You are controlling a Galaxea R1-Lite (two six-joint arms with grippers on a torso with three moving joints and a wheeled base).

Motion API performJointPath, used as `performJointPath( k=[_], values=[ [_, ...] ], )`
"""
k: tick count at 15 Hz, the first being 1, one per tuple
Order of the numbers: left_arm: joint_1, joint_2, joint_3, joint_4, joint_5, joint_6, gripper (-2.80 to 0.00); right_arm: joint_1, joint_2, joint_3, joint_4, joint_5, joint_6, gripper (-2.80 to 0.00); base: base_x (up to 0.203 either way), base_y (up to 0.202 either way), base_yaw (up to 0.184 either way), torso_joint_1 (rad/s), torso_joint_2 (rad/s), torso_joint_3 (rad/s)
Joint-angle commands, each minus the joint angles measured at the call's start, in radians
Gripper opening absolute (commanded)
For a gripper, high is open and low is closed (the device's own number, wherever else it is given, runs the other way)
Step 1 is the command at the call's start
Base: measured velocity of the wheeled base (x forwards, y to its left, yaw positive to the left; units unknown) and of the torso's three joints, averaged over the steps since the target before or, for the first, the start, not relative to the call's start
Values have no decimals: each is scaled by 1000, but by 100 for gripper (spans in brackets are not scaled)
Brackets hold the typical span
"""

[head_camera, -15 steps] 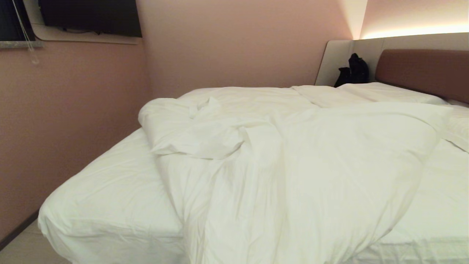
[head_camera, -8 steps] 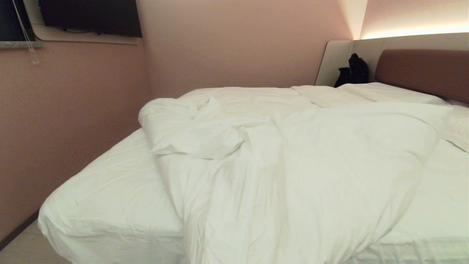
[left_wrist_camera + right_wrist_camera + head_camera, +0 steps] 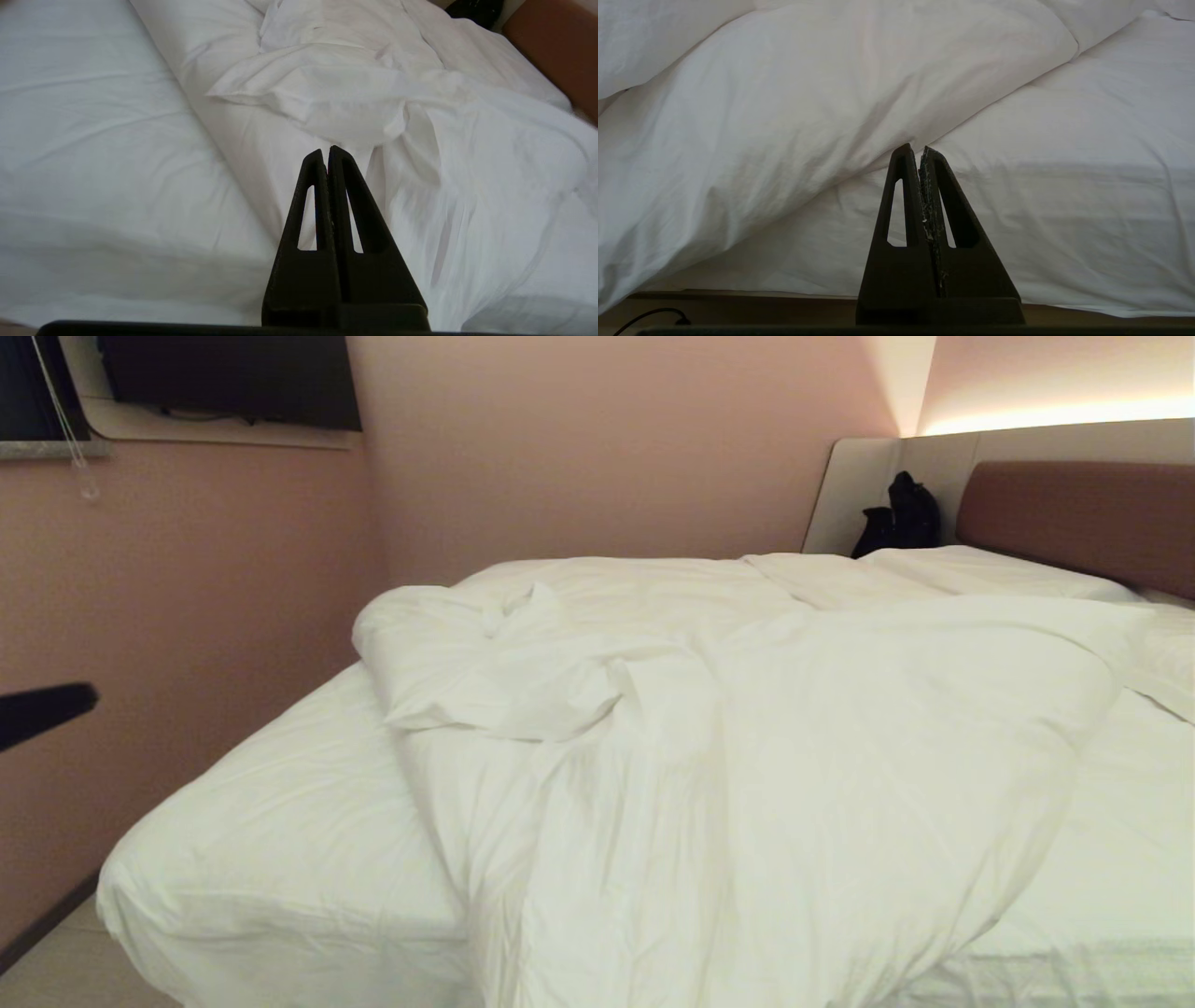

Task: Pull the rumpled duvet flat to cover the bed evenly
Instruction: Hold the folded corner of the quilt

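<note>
Black bag, perhaps (image 3: 901, 525), by headboard (image 3: 1083, 518). Duvet (image 3: 747, 728) bunched across bed (image 3: 280, 840). My left end effector (image 3: 328, 151) closed, empty, above sheet; right end effector (image 3: 915, 151) closed, empty.

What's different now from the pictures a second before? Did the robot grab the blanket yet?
Not yet. The left gripper has come into the head view at the left edge, in front of the pink wall, fingers pressed shut and holding nothing. It wasn't visible before. The duvet lies bunched just as it was, leaving the bed bare on that side. The right gripper is shut too, low by the mattress edge.
</note>
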Motion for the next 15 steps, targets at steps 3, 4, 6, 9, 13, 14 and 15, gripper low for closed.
performJointPath(
  k=[3,4,6,9,13,14,15],
  values=[
    [0,579,-312,-25,-34,-120,-280,0,0,-1,0,0,1,-280,0,0,0,0,0,0],
    [-2,673,-384,-27,-39,-144,-280,0,0,1,0,0,0,-280,0,0,0,0,0,0],
    [-8,838,-516,-25,-46,-175,-280,0,0,0,0,0,1,-280,0,0,0,0,0,0],
    [-19,1009,-641,-27,-51,-173,-280,0,0,0,0,0,0,-280,0,0,0,0,0,0],
    [-25,1078,-691,-35,-54,-142,-280,0,0,1,0,0,0,-280,0,0,0,0,0,0],
    [-25,1100,-708,-35,-56,-141,-280,1,0,1,0,0,0,-280,0,0,0,0,0,0],
    [-25,1130,-718,-35,-58,-144,-280,0,0,-1,0,0,1,-280,0,0,0,0,0,0]
  ],
)
